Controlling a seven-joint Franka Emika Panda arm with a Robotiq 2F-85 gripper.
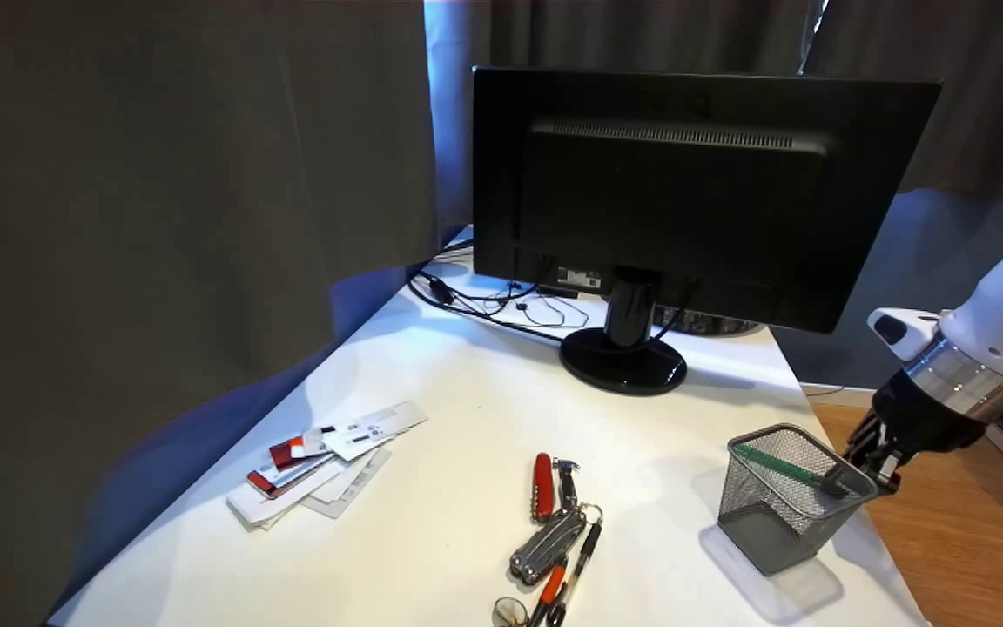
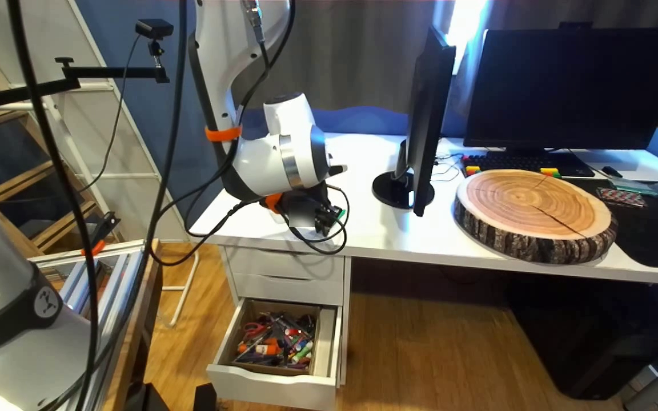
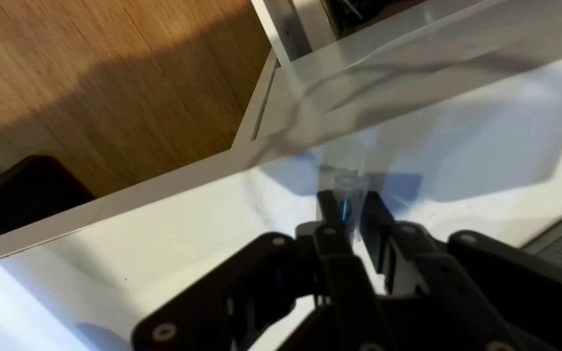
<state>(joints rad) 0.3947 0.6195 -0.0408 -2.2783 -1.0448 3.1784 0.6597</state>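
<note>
Hand (image 3: 350,198) tight on green pen (image 1: 780,465), mesh cup (image 1: 802,528) just beside, open drawer (image 2: 275,388) below

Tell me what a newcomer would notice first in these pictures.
Probably the big round wood slab lying on the desk in an exterior view. Next, the open drawer below the desk, crammed with clutter. Then the gripper near the desk's edge, its fingers either side of a slim clear-looking thing, with a mesh cup nearby.

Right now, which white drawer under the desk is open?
The lowest drawer in view: it is pulled out, colourful small items showing inside, while the two upper drawers are shut.
</note>
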